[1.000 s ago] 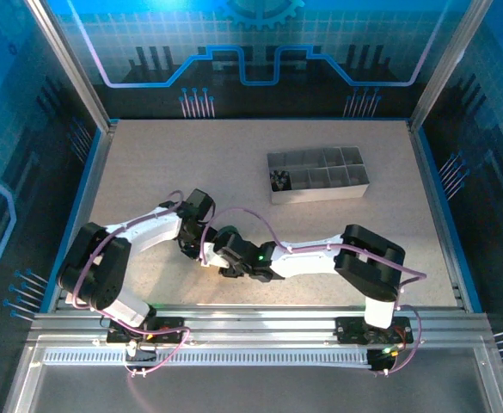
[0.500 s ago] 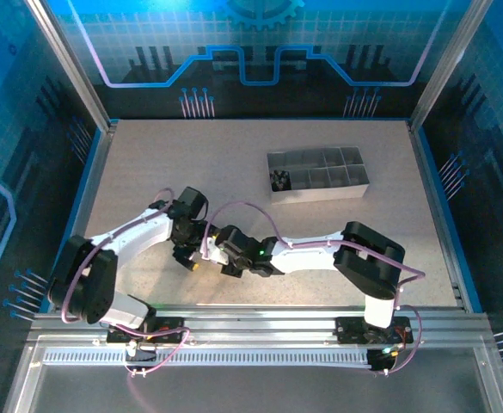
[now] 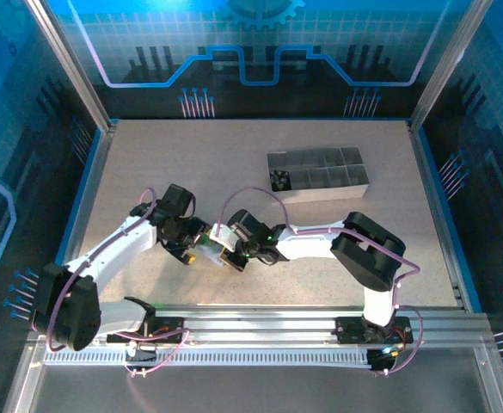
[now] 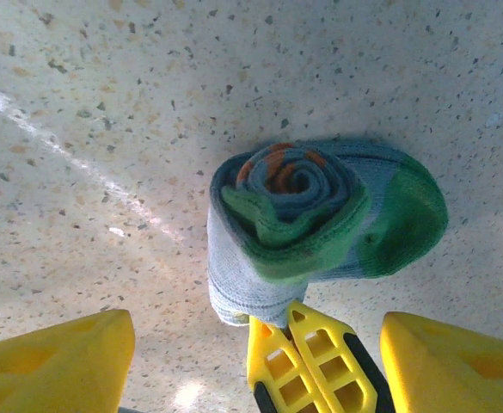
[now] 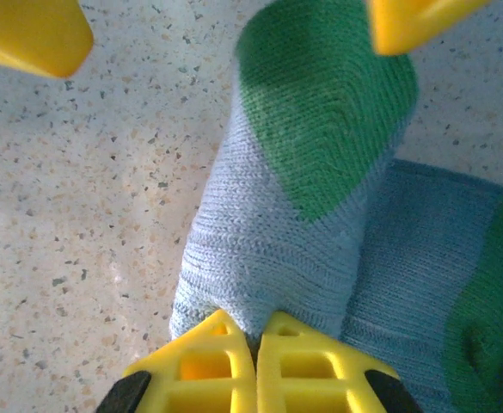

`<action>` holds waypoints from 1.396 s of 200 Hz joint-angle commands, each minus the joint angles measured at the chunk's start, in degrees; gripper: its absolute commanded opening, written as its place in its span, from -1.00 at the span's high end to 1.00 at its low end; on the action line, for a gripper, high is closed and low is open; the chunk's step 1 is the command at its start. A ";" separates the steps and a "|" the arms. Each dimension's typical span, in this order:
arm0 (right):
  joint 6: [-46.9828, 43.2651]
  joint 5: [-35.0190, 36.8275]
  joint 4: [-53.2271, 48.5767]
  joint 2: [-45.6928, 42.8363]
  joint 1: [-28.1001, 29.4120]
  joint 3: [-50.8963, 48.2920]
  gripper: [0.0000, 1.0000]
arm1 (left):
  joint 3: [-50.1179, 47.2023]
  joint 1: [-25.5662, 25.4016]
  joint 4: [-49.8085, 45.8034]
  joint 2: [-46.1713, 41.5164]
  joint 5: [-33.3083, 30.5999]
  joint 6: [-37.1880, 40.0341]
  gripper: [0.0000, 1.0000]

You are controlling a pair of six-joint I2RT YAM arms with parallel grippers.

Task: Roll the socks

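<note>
The table (image 3: 191, 163) is a pale, speckled stone-look surface, flecked with dark grains and crossed in the left wrist view by a thin bright streak. It sits inside an enclosure of glowing blue walls (image 3: 260, 52) printed with grid lines and circuit-like shapes, held by slanted aluminium frame posts (image 3: 69, 69). A slotted metal rail (image 3: 260, 331) runs along the near edge, where both arm bases are bolted.

Toward the far right stands a grey divided tray (image 3: 320, 191), well apart from the arms, with something dark in a compartment at its left end — too small to tell what.

The sock (image 4: 320, 215) lies on the table near the front, left of centre, rolled into a spiral: blue-grey outside, the green cuff wrapped around, orange-red showing at the core.

The left gripper (image 3: 198, 251) hangs over it with its yellow fingers (image 5: 27, 34) spread wide, one to each side of the roll and apart from it. The right gripper (image 5: 257, 340) has its fingers pressed together, tips against the blue-grey edge of the roll — fabric is caught between them.
</note>
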 commanded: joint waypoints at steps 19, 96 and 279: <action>5.89 -6.94 -12.73 7.87 -6.86 -5.49 1.00 | -0.84 -1.56 3.19 3.49 4.23 3.25 -0.42; 9.66 -17.17 -13.47 12.72 -13.01 -5.63 1.00 | 2.58 -3.69 6.75 15.21 1.85 8.09 -0.28; -4.04 21.34 0.99 -14.74 10.96 -10.91 -0.16 | 3.08 -7.20 -8.72 19.86 -2.86 -3.31 1.00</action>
